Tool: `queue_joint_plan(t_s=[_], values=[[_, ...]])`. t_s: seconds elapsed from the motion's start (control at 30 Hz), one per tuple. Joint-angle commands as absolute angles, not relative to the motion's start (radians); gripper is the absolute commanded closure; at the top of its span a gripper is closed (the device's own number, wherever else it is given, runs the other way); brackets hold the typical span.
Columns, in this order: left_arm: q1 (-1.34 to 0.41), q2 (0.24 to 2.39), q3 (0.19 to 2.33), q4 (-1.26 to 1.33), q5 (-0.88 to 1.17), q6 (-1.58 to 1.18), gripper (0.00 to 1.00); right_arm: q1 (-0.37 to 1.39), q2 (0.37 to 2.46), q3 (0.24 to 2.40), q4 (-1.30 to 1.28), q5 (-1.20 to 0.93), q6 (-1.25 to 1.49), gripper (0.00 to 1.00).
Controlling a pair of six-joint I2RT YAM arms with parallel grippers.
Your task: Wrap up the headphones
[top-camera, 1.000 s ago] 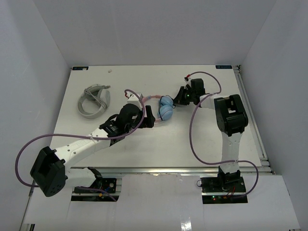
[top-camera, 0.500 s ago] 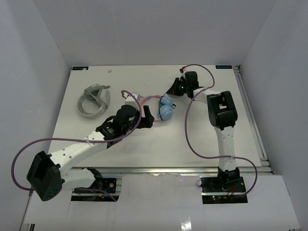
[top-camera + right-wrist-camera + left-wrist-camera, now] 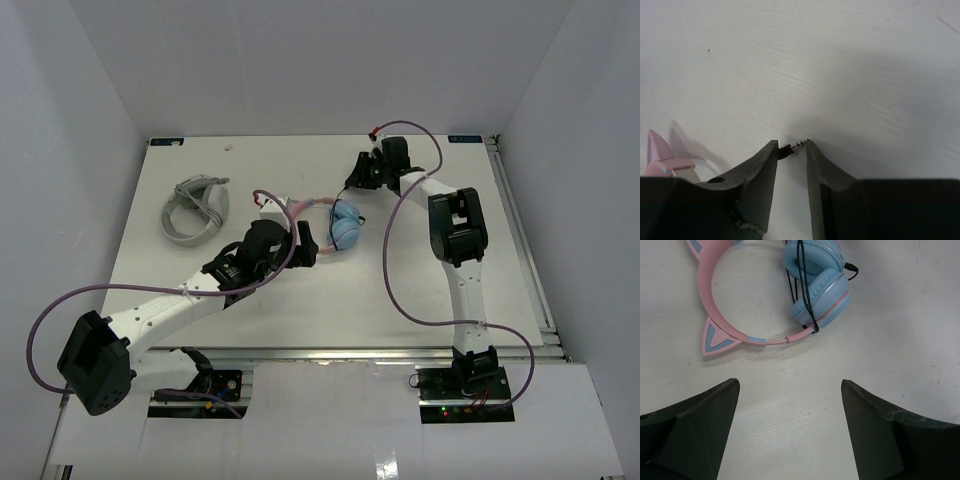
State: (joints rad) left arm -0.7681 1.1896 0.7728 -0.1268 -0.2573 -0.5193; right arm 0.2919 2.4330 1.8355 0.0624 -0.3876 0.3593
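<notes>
The headphones (image 3: pixel 340 222) are seen lying flat on the white tabletop (image 3: pixel 340 300), a little behind its middle. The two light-blue earcups (image 3: pixel 816 287) are folded together and touching. The pink headband (image 3: pixel 707 295) is curved away to one side of them, and a pointed cat ear (image 3: pixel 715 337) is shown on its outer edge. In the left wrist view, several turns of the thin black cable (image 3: pixel 799 280) are laid across the earcups.

The left end effector (image 3: pixel 311 244) is held just beside the headphones on their near side, apart from them. Its fingers (image 3: pixel 695 425) are spread wide, and nothing is held between them.

The right end effector (image 3: pixel 352 186) is positioned just behind the earcups, low over the tabletop. Its fingers (image 3: pixel 762 165) are drawn narrow, and the small plug (image 3: pixel 790 148) of the cable lies loose between their tips, with its metal end pointing toward the right finger.

A grey-white looped band (image 3: pixel 195 208) is seen lying well apart from the headphones, toward the left rear of the tabletop.
</notes>
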Motion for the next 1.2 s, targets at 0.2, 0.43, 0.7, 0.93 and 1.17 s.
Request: queue_joint_plan(t_s=[0.2, 0.43, 0.7, 0.93, 1.17], values=[[-0.772, 1.122, 0.731, -0.059, -0.272, -0.447, 0.07, 0.295, 1.748, 1.341, -0.095, -0.195, 0.317, 0.43], [-0.784, 1.078, 0.713, -0.023, -0.231, -0.418, 0.06, 0.475, 1.353, 1.052, -0.196, 0.020, 0.306, 0.11], [-0.812, 1.058, 0.707, -0.008, -0.184, -0.380, 0.06, 0.553, 1.048, 0.794, -0.159, 0.089, 0.353, 0.02], [-0.818, 1.071, 0.699, 0.024, -0.156, -0.377, 0.06, 0.569, 0.832, 0.533, 0.114, 0.080, 0.430, 0.10], [-0.822, 1.037, 0.694, 0.024, -0.138, -0.377, 0.06, 0.569, 0.887, 0.564, 0.064, 0.050, 0.441, 0.10]])
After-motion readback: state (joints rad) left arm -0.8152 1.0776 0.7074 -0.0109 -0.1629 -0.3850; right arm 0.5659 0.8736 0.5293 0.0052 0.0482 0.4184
